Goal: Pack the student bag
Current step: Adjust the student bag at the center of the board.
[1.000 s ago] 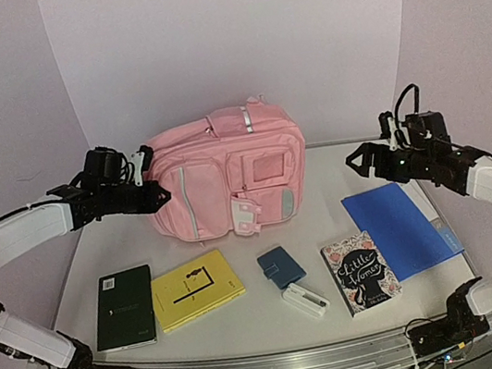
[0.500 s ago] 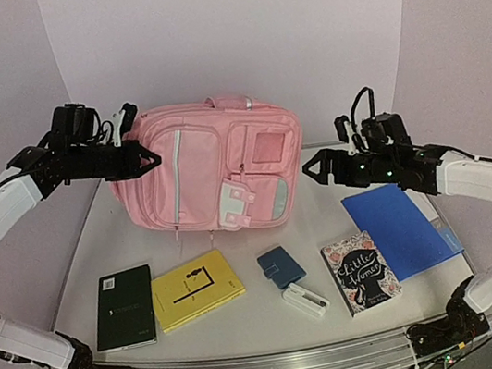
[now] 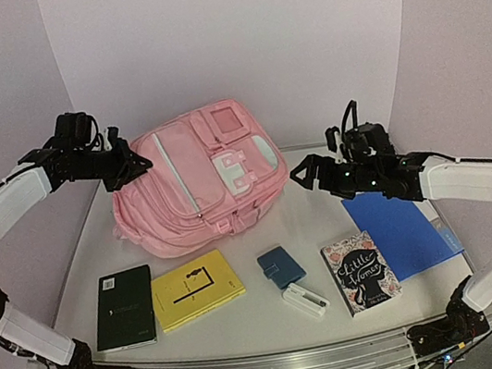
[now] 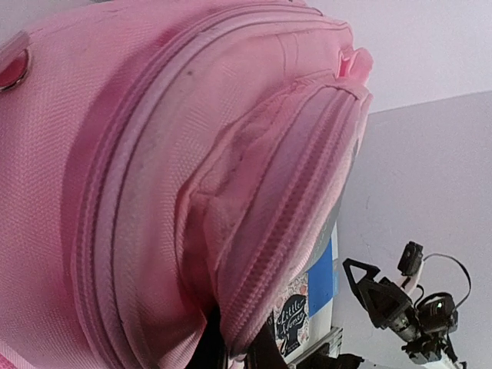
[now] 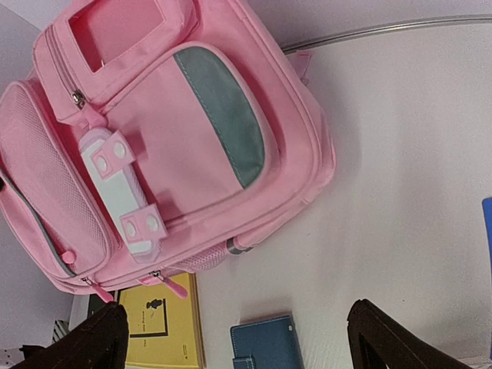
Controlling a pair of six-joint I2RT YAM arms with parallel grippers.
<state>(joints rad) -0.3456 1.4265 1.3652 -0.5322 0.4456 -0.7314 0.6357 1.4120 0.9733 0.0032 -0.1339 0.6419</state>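
Observation:
The student bag (image 3: pixel 195 188), a big pink backpack, lies tilted with its front pockets facing up and its left end lifted. My left gripper (image 3: pixel 133 165) is shut on the bag's upper left edge; in the left wrist view the dark fingertips (image 4: pixel 219 350) pinch a zipped seam of the pink bag (image 4: pixel 154 154). My right gripper (image 3: pixel 305 175) hangs open just right of the bag, apart from it. In the right wrist view the right gripper (image 5: pixel 237 311) stands wide over the table below the bag (image 5: pixel 177 138), with nothing between its fingers.
In front of the bag lie a dark green notebook (image 3: pixel 123 307), a yellow book (image 3: pixel 195 289), a blue wallet (image 3: pixel 280 266), a small white case (image 3: pixel 305 301), a "Little Women" book (image 3: pixel 360 272) and a blue folder (image 3: pixel 401 227). Walls close in behind and beside.
My left gripper has risen and pulled back to the left, tipping the bag from upright onto its back with the front up. My right arm has moved left toward the bag, staying open.

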